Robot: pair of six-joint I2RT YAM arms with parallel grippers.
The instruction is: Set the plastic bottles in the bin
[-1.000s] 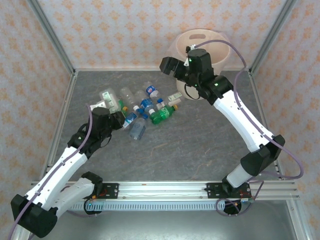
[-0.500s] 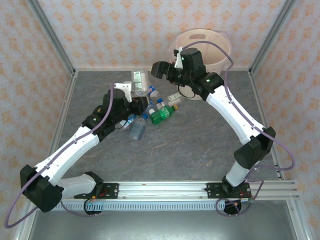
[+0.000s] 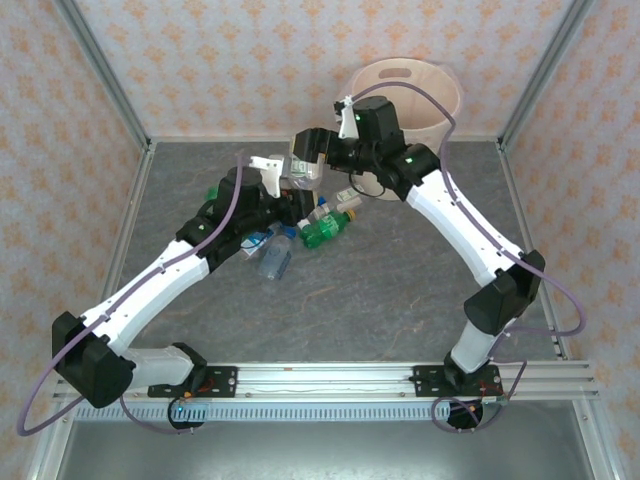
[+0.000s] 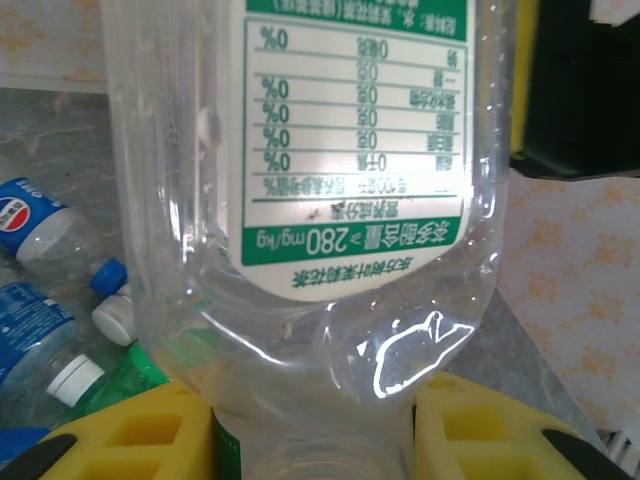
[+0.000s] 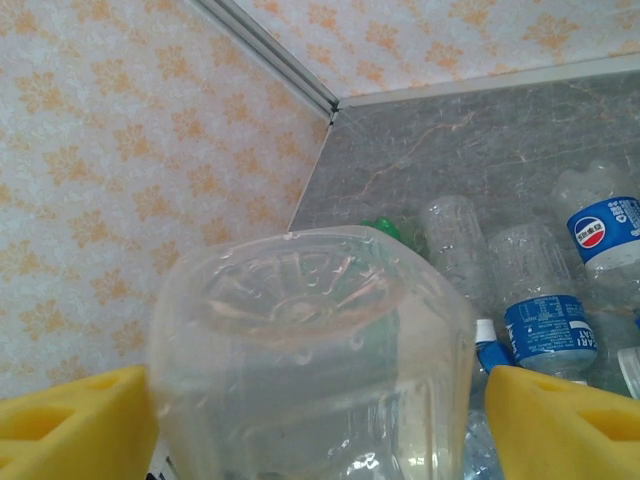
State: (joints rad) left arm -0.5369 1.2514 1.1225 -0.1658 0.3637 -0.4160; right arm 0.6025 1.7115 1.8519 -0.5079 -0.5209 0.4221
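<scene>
A clear plastic bottle (image 3: 303,166) with a green-and-white label (image 4: 355,150) is held in the air above the pile. My left gripper (image 3: 283,186) (image 4: 315,440) is shut on its neck end. My right gripper (image 3: 312,148) (image 5: 320,425) stands open, straddling the bottle's ribbed base (image 5: 300,300). Its yellow fingers (image 5: 75,420) are close to the bottle's sides, with a thin gap on the right. Several more bottles (image 3: 285,240) lie on the table below, among them a green one (image 3: 325,230) and blue-labelled ones (image 5: 548,325). The cream bin (image 3: 452,95) stands at the back right.
Patterned walls and metal frame posts (image 3: 105,75) close in the grey table (image 3: 380,290). Both arms meet over the back centre. The right arm's forearm (image 3: 455,215) crosses the table's right half. White and blue caps (image 4: 108,275) lie among the pile.
My left arm has lifted the clear bottle out of the pile, up and to the right. My right arm has swung left from the bin to meet it, jaws narrowing round its base.
</scene>
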